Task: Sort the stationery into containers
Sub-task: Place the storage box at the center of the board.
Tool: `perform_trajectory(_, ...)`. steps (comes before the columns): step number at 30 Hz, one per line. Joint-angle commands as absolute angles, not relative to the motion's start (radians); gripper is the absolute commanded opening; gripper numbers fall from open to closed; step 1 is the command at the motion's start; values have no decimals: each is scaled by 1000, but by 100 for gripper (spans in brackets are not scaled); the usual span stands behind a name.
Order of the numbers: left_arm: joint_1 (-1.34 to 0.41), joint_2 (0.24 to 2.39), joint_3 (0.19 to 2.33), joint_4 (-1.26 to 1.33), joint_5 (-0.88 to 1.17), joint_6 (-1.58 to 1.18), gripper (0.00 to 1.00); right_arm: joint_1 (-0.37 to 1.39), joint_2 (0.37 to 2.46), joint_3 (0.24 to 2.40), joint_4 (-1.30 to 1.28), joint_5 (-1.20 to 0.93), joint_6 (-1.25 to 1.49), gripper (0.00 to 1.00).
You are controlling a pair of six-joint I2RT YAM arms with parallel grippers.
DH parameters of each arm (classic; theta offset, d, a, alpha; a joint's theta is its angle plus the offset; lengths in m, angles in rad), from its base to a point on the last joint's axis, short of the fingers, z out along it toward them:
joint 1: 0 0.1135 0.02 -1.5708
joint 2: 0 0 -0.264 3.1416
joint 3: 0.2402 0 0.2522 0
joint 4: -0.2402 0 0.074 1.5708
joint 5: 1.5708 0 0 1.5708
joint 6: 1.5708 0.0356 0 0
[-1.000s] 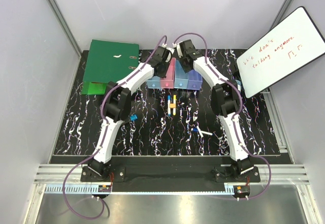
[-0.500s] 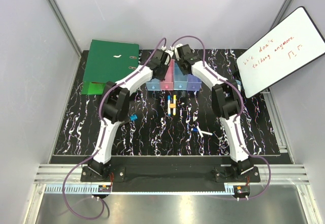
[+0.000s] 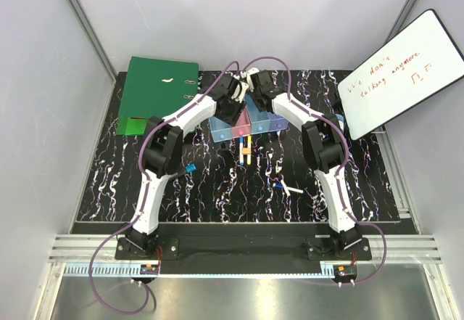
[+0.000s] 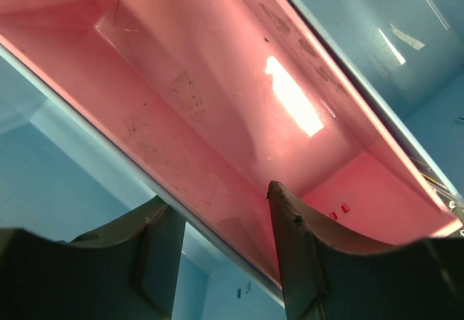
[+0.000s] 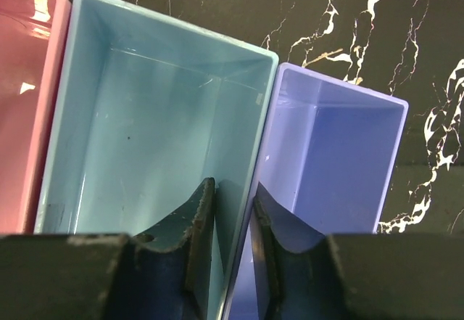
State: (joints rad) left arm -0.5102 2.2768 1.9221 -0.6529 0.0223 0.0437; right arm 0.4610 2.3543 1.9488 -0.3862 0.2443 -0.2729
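The containers (image 3: 250,124), four joined translucent bins (light blue, pink, light blue, violet-blue), sit at the back centre of the black marbled table. My left gripper (image 3: 235,106) stands astride the wall between the first blue bin and the pink bin (image 4: 217,80), its jaws (image 4: 217,204) half open and closing on that wall at a slant. My right gripper (image 3: 259,96) is shut on the wall between the second blue bin (image 5: 145,131) and the violet bin (image 5: 333,153), with its jaws (image 5: 232,189) nearly together. All the bins are empty. The stationery lies loose on the table: short pens (image 3: 244,148), a white stick (image 3: 293,189) and a blue piece (image 3: 190,168).
A large green ring binder (image 3: 156,91) lies at the back left. A whiteboard with red writing (image 3: 402,73) leans at the right. Both arms arch over the table's middle, and the pens lie just in front of the bins.
Both grippers have come down and nearer into the row of bins. The row has shifted a little toward me and turned slightly.
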Motion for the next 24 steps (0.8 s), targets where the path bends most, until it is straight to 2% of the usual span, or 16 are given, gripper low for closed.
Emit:
perform_trajectory(1,-525,2284,1913,-730,15,107,50,515,2330,1925,-416,207,-308,20)
perform_trajectory(3,-522,2292,1922,-729,2,117,49,515,2329,1921,-414,212,-302,13)
perform_trajectory(5,-520,2302,1934,-729,-21,123,46,518,2326,1916,-414,219,-296,2)
perform_trajectory(6,-519,2304,1939,-729,-28,133,45,518,2324,1911,-414,221,-287,0)
perform_trajectory(20,-506,2338,1983,-683,-51,227,33,538,2272,1792,-416,319,-199,0)
perform_trajectory(24,-506,2339,1980,-669,-16,248,32,541,2261,1776,-416,342,-184,0)
